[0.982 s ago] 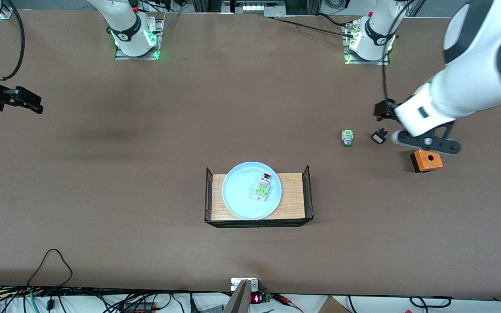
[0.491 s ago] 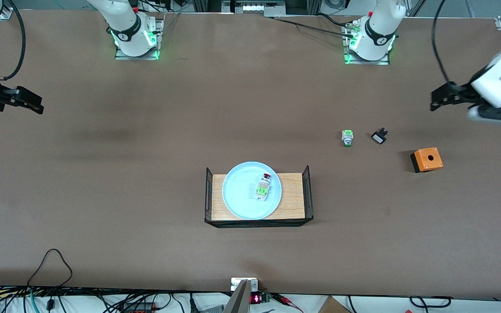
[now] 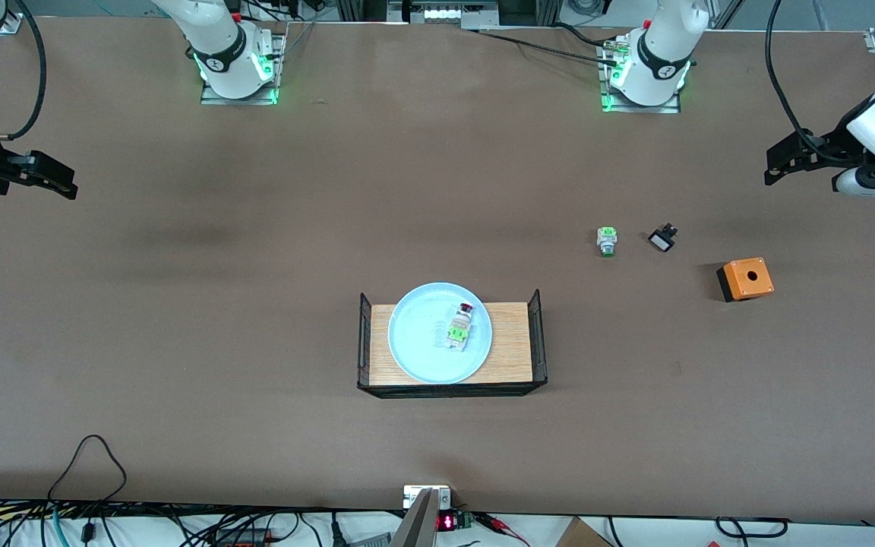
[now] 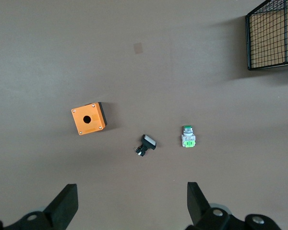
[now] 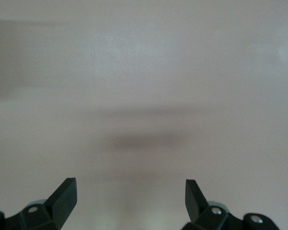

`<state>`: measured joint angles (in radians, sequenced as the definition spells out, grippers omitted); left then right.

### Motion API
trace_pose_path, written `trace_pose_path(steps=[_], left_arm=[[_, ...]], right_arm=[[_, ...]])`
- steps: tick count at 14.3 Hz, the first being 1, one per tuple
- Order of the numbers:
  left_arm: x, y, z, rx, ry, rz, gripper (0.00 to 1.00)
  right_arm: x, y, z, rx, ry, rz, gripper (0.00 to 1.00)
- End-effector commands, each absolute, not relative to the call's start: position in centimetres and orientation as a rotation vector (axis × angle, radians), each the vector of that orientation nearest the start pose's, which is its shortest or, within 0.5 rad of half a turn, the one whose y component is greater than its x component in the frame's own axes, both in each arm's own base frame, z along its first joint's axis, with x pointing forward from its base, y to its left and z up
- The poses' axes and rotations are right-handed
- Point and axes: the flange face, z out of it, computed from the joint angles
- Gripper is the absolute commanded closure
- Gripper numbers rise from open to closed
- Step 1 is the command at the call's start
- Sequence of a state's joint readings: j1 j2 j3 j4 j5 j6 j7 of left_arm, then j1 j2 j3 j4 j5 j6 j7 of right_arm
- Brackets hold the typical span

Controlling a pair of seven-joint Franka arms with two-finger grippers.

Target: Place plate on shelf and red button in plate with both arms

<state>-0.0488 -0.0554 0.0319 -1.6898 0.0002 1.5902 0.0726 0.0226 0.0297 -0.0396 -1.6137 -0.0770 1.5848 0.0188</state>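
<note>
I've swung the left gripper [image 3: 802, 156] clear to the worktop's edge, jaws released like the waiting right gripper [image 3: 46, 176] (both empty), so with the red button [image 3: 459, 328] on the plate [image 3: 415, 342] I judge the task done.

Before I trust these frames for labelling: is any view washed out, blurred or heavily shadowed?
Front view: even light, sharp; soft dark smudges of shadow on the table toward the right arm's end. Left wrist view: sharp, the orange box casts a short shadow. Right wrist view: pale, washed out, only bare table and a blurry shadow above the right gripper.
</note>
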Motion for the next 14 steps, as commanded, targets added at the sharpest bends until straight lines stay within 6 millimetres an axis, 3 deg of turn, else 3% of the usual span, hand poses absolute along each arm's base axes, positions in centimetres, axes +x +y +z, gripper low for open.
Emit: trace_pose_path(steps=[1, 7, 14], left_arm=[[53.6, -0.8, 60.2, -3.121, 0.159, 0.063, 0.00], [54.1, -2.7, 60.7, -3.121, 0.090, 0.045, 0.00], [54.2, -2.2, 60.5, -3.119, 0.082, 0.059, 0.00]], right_arm=[[55.8, -1.6, 59.5, -3.204, 0.028, 0.082, 0.00], [55.6, -1.8, 59.6, -3.201, 0.036, 0.089, 0.00], [55.6, -2.0, 59.6, -3.200, 0.041, 0.089, 0.00]])
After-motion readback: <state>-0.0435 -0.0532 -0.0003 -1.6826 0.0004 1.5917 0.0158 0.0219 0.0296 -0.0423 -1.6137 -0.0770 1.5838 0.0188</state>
